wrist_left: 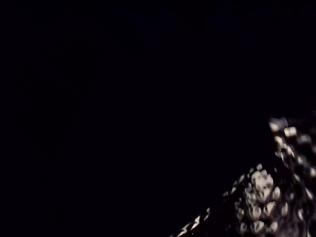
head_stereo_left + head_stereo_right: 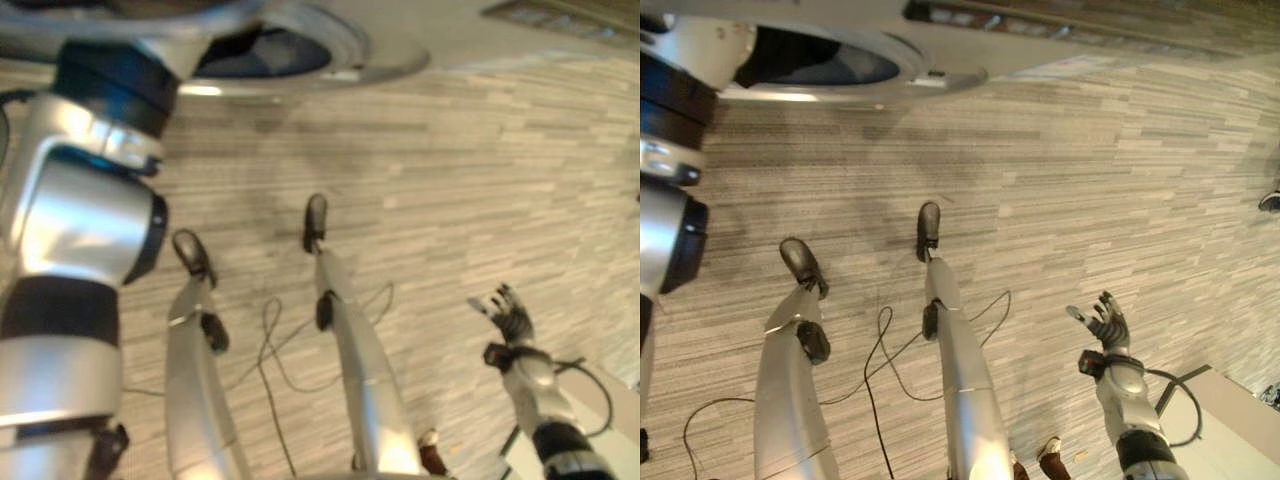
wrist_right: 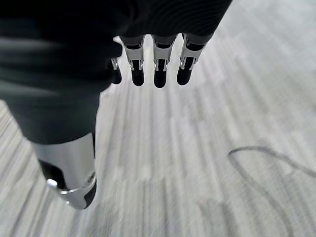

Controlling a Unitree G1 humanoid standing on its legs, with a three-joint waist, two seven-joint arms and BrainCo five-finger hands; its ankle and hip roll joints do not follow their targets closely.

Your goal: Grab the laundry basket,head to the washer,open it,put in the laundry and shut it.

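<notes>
The washer's round silver-rimmed opening [image 2: 300, 55] runs along the far edge of the head views, with a dark blue inside [image 2: 810, 62]. My left arm [image 2: 80, 210] rises at the left and reaches up to that opening; its hand is hidden there. The left wrist view is dark, with a patch of shiny perforated drum wall [image 1: 256, 197]. Low at the right, my right hand [image 2: 1105, 325] hangs over the floor with straight, spread fingers [image 3: 155, 66] and holds nothing. I see no laundry or basket that I can make out.
Pale striped plank flooring [image 2: 470, 180] spreads under the washer. The corner of a white flat-topped object [image 2: 1230, 430] sits at the lower right, close to my right forearm. A dark grille panel [image 2: 560, 20] lies at the far right.
</notes>
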